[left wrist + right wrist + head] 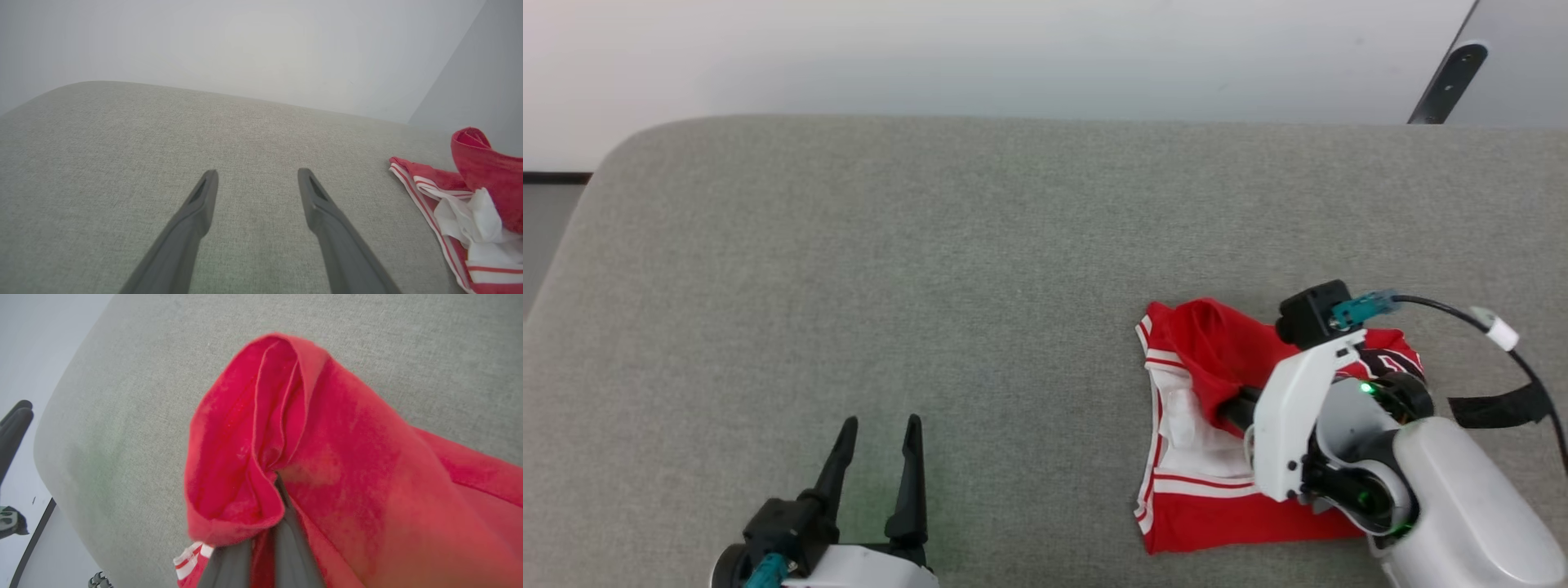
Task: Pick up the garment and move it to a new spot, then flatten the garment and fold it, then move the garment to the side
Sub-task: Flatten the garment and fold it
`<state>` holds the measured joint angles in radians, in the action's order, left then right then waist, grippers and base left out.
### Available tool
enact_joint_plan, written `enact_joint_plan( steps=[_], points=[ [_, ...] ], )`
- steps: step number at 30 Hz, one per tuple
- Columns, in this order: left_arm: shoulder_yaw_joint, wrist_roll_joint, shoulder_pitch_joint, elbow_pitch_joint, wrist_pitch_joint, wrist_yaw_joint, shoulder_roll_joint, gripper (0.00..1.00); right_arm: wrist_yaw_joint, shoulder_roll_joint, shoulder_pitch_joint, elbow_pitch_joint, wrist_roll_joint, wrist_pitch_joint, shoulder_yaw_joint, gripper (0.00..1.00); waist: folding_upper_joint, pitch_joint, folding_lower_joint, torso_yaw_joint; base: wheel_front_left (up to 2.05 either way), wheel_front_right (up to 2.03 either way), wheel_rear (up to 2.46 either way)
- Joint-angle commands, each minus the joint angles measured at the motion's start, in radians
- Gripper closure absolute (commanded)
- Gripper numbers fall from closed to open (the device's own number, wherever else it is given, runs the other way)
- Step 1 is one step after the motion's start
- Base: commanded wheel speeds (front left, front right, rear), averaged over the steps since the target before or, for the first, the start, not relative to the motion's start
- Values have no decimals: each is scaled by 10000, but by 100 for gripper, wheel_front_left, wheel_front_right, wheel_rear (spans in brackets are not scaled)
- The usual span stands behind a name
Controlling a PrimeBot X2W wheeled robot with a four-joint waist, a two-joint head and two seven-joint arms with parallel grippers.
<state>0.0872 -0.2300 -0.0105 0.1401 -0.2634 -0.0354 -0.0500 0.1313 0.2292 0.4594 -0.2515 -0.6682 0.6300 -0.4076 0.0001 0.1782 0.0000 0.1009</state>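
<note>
Grey cushion (931,245) was backed by a pale wall. Toward its right the garment (1205,351) was laid crumpled, one red fold lifted and pinched between the fingers of the right gripper (280,490), whose wrist was angled down over it. Soft, light, limp cloth was judged best gripped at a hem. The left gripper (881,423) was held spread, well apart.

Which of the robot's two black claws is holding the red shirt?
The right gripper, shut on a fold of the soft red-and-white jersey shirt. The left gripper hangs open above the grey fabric cushion.
</note>
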Motion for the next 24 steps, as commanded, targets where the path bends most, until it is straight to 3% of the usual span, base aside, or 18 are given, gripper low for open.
enact_joint_plan(
  steps=[1,5,6,8,9,10,18,24],
  points=[
    [19,-63,-61,18,-5,26,0,0,-12,-76,88,-75,24,-105,-68,100,-1,40,0,54,0,0,0],
    [79,-95,-98,53,-5,67,0,0,-12,-161,266,-740,64,-570,-406,100,-1,66,0,115,0,0,0],
    [82,-102,-103,62,-5,68,2,0,-12,-177,284,-859,32,-667,-479,92,-1,65,0,116,0,0,0],
    [49,-98,-84,89,-5,60,1,0,-12,-193,330,-1026,-65,-806,-660,55,-1,32,0,91,0,0,0],
    [11,-89,-51,100,-5,57,1,0,-12,-231,353,-1095,-167,-889,-712,50,-1,5,0,50,0,0,0],
    [-10,-89,-23,120,-5,43,2,0,-12,-254,358,-1154,-230,-932,-759,0,-1,-26,0,21,0,0,0],
    [2,-267,3,279,-5,-97,1,0,-12,-101,347,-920,-765,-1323,-1092,0,-1,-467,0,-347,0,0,0],
    [-69,-236,-182,499,-5,-267,1,0,-12,685,73,-83,-844,-2133,-1416,0,-1,-833,0,-728,0,0,0]
  ],
)
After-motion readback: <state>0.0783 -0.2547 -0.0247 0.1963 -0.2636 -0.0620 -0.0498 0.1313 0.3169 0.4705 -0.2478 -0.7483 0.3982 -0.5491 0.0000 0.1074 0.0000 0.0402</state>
